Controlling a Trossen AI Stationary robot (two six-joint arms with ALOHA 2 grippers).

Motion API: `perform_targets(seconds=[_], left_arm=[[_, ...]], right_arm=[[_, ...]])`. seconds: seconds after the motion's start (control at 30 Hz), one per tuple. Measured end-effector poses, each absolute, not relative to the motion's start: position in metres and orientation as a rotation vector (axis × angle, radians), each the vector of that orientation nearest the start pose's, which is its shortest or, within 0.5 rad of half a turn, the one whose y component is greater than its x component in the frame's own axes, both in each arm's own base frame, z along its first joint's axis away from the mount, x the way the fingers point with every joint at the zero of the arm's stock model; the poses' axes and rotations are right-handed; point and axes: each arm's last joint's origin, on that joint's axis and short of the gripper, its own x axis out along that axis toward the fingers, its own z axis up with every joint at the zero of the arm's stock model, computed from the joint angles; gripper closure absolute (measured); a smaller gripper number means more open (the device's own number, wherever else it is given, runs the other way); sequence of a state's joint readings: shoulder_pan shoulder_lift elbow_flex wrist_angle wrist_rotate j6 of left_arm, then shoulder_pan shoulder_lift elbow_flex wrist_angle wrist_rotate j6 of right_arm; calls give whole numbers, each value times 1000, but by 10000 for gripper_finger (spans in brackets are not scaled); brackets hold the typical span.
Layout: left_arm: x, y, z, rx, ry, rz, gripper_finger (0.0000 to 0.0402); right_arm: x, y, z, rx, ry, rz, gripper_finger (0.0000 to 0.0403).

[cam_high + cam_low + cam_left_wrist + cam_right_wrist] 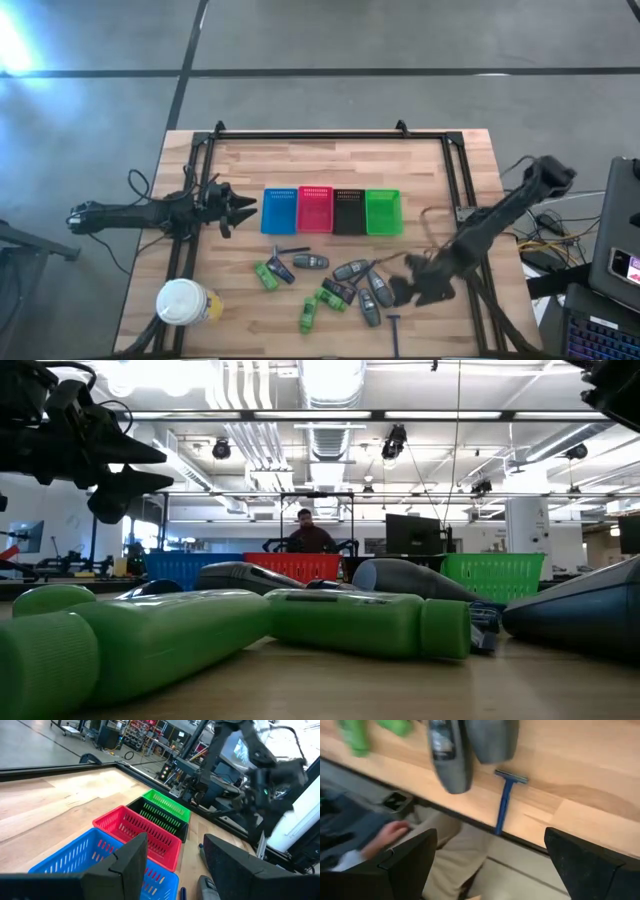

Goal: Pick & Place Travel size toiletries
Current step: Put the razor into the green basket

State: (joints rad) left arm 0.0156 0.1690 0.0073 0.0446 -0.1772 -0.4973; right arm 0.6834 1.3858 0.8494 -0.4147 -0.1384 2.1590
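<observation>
High view: four slotted baskets in a row mid-counter, blue basket (pixel 279 210), red basket (pixel 314 209), black basket (pixel 347 211), green basket (pixel 382 211), all looking empty, so sorting apparently not started. Travel size toiletries still loose on the counter (pixel 330 150) nearer than the baskets: green bottles (pixel 266 275) and (pixel 308 318), grey bottles (pixel 310 262) and (pixel 351 269), dark packet (pixel 337 291), blue razor (pixel 394 325) at the near edge. White-lidded cup (pixel 181 301) near-left, off task. Left pincer (pixel 240 212) parked just left of the blue basket, released, holding nothing. Right pincer (pixel 415 290) just right of the pile, fingers spread, nothing gripped; judged to be lining up a first pick. Low view: green bottles (pixel 360 622) and grey bottles (pixel 410 579) lying flat up close, basket fronts behind them, person far off in the room; left pincer (pixel 125 465) hanging upper left, open. Left wrist view: basket row ahead of the open left pincer (pixel 172 862), no item inside any visible basket. Right wrist view: razor (pixel 505 802) lying partly over the counter edge between the spread fingers of the right pincer (pixel 490 865), grey bottle (pixel 447 755) beside it, a person's hand (pixel 390 834) below the edge. Labels: small print on the grey bottle, unreadable; no brand legible anywhere.
</observation>
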Motion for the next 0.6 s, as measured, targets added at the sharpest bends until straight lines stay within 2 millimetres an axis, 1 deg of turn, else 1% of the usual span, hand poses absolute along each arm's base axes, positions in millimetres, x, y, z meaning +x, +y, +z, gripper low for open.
perform_targets(seconds=[0.1, 0.2, 0.27, 0.33, 0.5, 0.6], left_arm=[[107, 7, 156, -486, 66, 218, 202], [107, 7, 156, -486, 66, 217, 202], [107, 7, 156, -486, 67, 218, 202], [107, 7, 156, -486, 67, 218, 202], [107, 7, 156, -486, 67, 218, 202], [107, 7, 156, -486, 67, 218, 202]], right_arm=[[225, 193, 198, 1555, 1344, -582, 39], [241, 208, 185, 1483, 1431, -654, 39], [248, 215, 176, 1421, 1492, -717, 39], [255, 221, 170, 1377, 1525, -740, 39], [268, 234, 162, 1328, 1557, -728, 39], [270, 239, 156, 1305, 1567, -722, 39]])
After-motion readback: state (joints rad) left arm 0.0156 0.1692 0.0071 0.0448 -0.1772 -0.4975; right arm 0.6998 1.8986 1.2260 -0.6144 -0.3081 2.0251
